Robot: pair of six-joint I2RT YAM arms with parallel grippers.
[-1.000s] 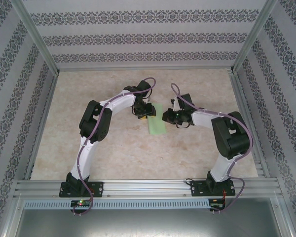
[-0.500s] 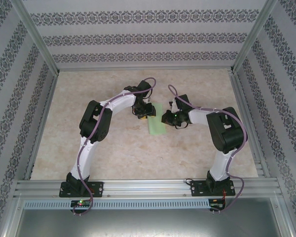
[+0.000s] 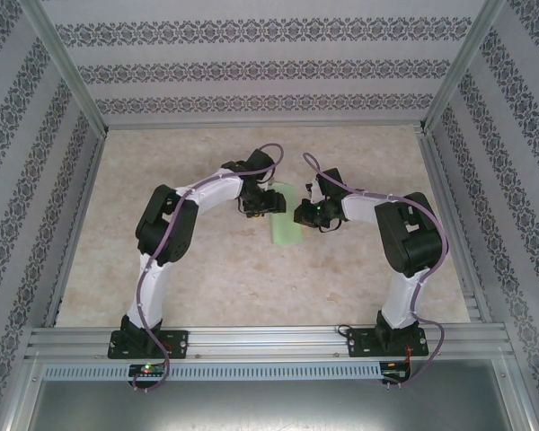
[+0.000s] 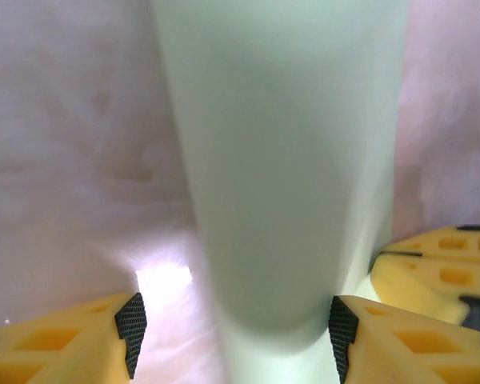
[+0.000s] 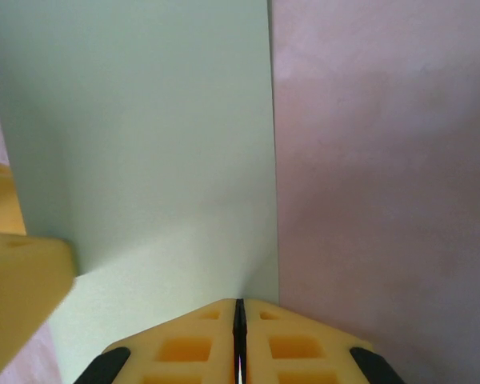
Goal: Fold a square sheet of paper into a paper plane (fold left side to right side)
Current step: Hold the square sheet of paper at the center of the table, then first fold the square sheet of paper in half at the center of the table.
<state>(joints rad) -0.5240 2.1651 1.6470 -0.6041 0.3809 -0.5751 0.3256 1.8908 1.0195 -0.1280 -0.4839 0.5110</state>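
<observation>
My left gripper (image 4: 234, 328) stands wide astride the green sheet of paper (image 3: 286, 226), near the middle of the tabletop (image 3: 207, 278); my right gripper (image 5: 240, 324) is closed at its edge. I judge that dragging unevenly could skew the fold.

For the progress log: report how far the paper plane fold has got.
Done: the paper already lies as a narrow folded strip, not a square. In hand: the right fingers, shut, sit on its edge; the left fingers, open, straddle it. Left: no pointed nose or wings visible yet.
</observation>
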